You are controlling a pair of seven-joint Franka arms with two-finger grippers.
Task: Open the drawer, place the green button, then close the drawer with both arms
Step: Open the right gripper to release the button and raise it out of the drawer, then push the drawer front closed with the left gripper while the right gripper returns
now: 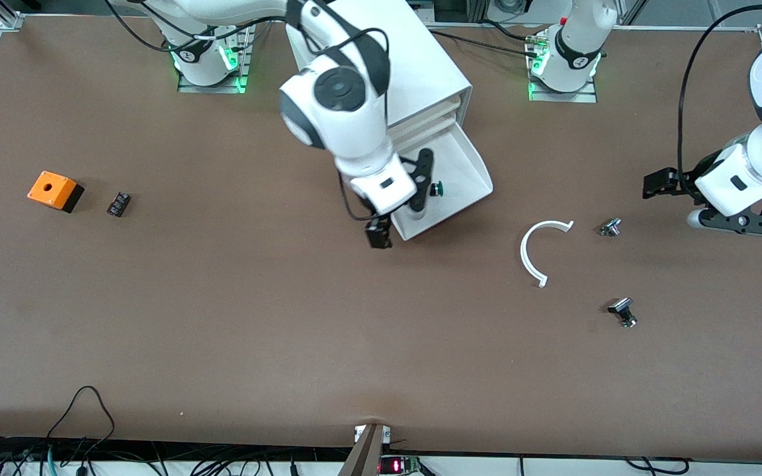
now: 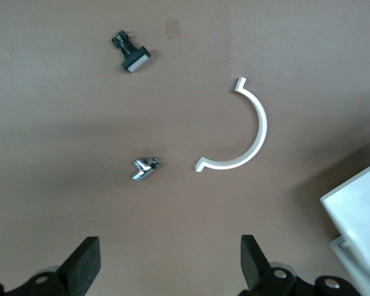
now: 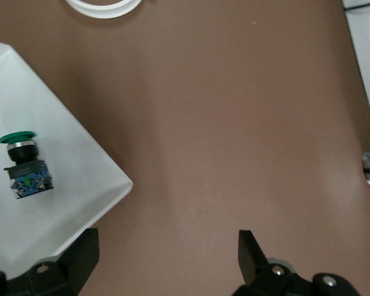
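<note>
Spread wide and holding nothing, the right gripper [image 1: 421,185] hangs over the edge of the pulled-out drawer [image 1: 470,173], the lowest tray of the white cabinet [image 1: 414,73]. The button [image 3: 23,165] lies on its side on the drawer's white floor, apart from the fingers, green cap and black-and-blue body both plain in the right wrist view. So the placing looks done; closing the drawer is what remains.

The left gripper [image 1: 705,198] is moving over the left arm's end of the table, its fingers [image 2: 83,265] also parted and empty, above bare tabletop. Near it lie a white curved half-ring piece [image 1: 532,250] and two small silver-and-black metal parts [image 1: 611,227] [image 1: 623,312]. Toward the right arm's end sit an orange box with a hole [image 1: 54,190] and a small black block [image 1: 118,203].

Risks from here, as a judgement:
- The button lies loose on a smooth floor, so a quick shove on the drawer could roll it; if it ended up at the inner edge it might jam under the tray above.
- The right gripper's fingers hang well above the drawer's edge; lowering them before that arm moves clear could strike the tray.
- The drawer sits at an angle to the table edge, so an off-centre push may skew the tray or shift the whole cabinet.
- The left arm, reaching in, would pass over the half-ring and could sweep it along.
</note>
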